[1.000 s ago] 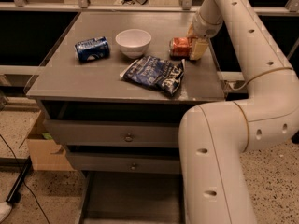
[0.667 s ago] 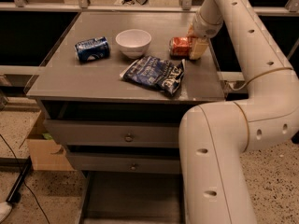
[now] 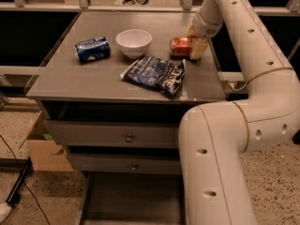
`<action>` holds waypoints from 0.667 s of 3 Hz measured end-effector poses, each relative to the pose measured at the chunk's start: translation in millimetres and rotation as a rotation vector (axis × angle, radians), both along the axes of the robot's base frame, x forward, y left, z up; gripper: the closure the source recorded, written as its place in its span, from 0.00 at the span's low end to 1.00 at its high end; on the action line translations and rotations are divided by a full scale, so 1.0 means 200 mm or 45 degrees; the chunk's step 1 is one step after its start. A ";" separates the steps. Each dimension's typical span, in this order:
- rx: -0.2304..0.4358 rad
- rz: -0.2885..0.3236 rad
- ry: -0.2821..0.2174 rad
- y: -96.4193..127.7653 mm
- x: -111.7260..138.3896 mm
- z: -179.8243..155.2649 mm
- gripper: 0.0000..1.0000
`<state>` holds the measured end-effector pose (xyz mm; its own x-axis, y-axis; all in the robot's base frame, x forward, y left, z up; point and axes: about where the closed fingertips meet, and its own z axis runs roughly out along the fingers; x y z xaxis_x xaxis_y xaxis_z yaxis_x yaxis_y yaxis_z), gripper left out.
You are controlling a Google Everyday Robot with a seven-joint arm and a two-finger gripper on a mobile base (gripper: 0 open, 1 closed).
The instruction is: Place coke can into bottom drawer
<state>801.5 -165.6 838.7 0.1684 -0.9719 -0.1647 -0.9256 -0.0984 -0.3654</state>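
Tool (image 3: 195, 46) beside cylindrical red coke can (image 3: 179, 46), smooth grey tabletop (image 3: 89, 81).

White arm (image 3: 262, 93) arched forward (elbow (image 3: 211, 130) nearest the camera), wrist (image 3: 208, 21) tilted down, claw (image 3: 194, 45) low, far ahead.

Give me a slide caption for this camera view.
The gripper at the coke can lying on the cabinet top, with the bottom drawer open below.

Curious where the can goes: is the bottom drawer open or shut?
Open: the bottom drawer is pulled out, floor showing. The hand is up at the coke can on the tabletop.
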 end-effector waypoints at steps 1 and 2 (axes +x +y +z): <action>0.027 -0.031 -0.027 -0.04 -0.01 0.07 1.00; 0.030 -0.054 -0.067 -0.11 -0.05 0.19 1.00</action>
<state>791.6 -186.8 876.3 0.1364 -0.9742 -0.1797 -0.9081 -0.0505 -0.4157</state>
